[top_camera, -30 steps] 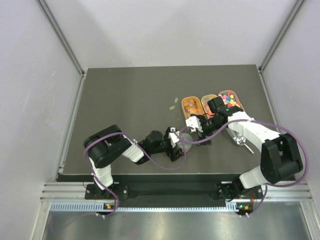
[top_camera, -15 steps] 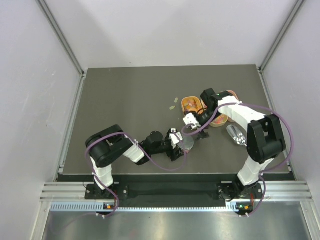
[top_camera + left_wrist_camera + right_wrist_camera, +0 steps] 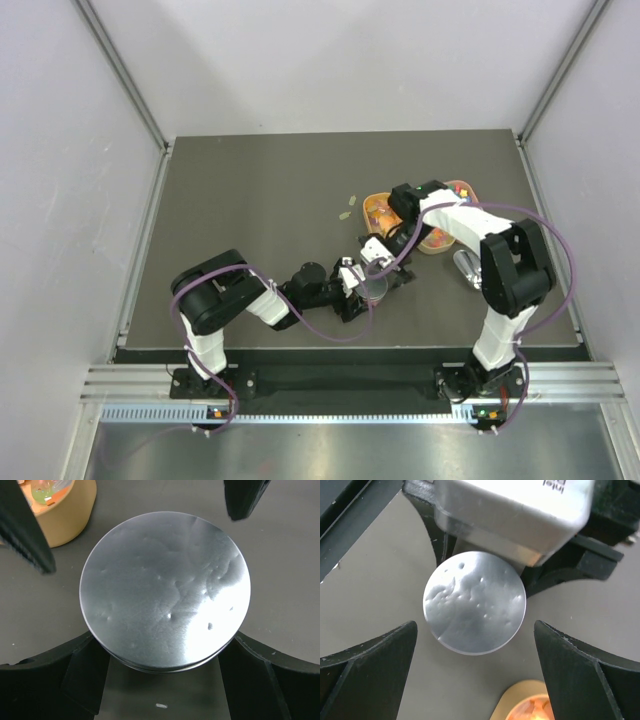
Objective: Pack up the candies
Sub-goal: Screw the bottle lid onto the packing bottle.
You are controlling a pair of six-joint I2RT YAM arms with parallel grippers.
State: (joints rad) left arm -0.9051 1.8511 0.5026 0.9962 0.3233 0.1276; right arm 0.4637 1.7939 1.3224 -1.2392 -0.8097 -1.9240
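Left gripper (image 3: 165, 647) is clamping the small clear round dish (image 3: 165, 587), one finger pressed to each side of its wall. The lid is sitting on, and its opaque metal is hiding the inside.

Right gripper (image 3: 475, 626) is hovering directly above that lid, spread wide and holding nothing.

The candies (image 3: 47, 490) are lying in the orange oval trays (image 3: 70, 520) just beyond the dish.

By my reading, you are setting up to lift the lid.

Handling note: the pieces are looking tiny, light and smooth, so a hard pinch is likely squirting them sideways. The amber gummies (image 3: 527, 710) are probably soft and tacky. You are best taking one piece across its middle, from straight above, with the fingers nearly closed.
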